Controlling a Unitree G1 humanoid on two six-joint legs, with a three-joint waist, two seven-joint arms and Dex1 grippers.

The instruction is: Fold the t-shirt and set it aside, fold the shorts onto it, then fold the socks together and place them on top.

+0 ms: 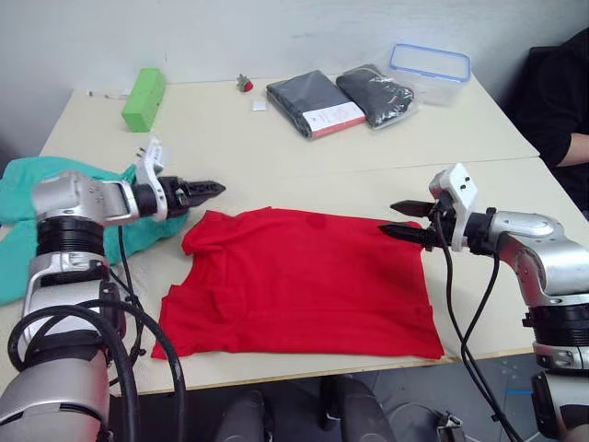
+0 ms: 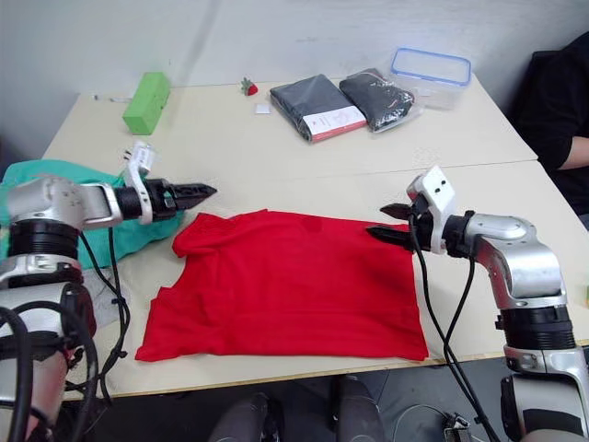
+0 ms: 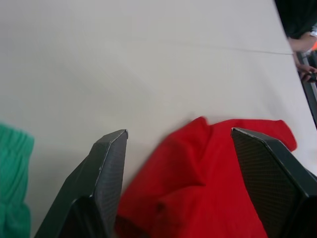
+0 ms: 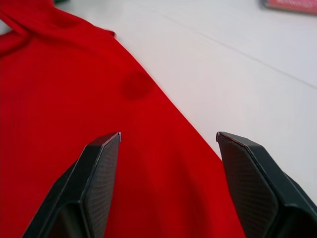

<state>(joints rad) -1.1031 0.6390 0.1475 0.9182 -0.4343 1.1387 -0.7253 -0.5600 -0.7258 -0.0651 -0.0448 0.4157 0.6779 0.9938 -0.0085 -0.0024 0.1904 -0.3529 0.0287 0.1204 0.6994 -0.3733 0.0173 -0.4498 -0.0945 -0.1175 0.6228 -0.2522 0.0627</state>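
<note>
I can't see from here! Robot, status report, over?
Left gripper and right gripper open, holding nothing. T-shirt flat on the table, unfolded. Shorts bunched beside it. Nothing in the way.

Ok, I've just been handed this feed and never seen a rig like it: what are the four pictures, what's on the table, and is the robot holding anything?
You are watching a two-armed humanoid robot at a table. The two wide pictures come from its head camera, looking forward and down. The two close-ups come from cameras on each wrist, looking out between that arm's two black fingers.

The red t-shirt lies spread out in front of the robot. The left gripper is open above the shirt's far left corner, and the right gripper is open over its far right corner. Neither holds anything.

The teal shorts lie bunched at the robot's left. Further back are a green block, two dark packaged garments, a clear plastic container and a small red object. A person's arm shows at the right edge.
</note>
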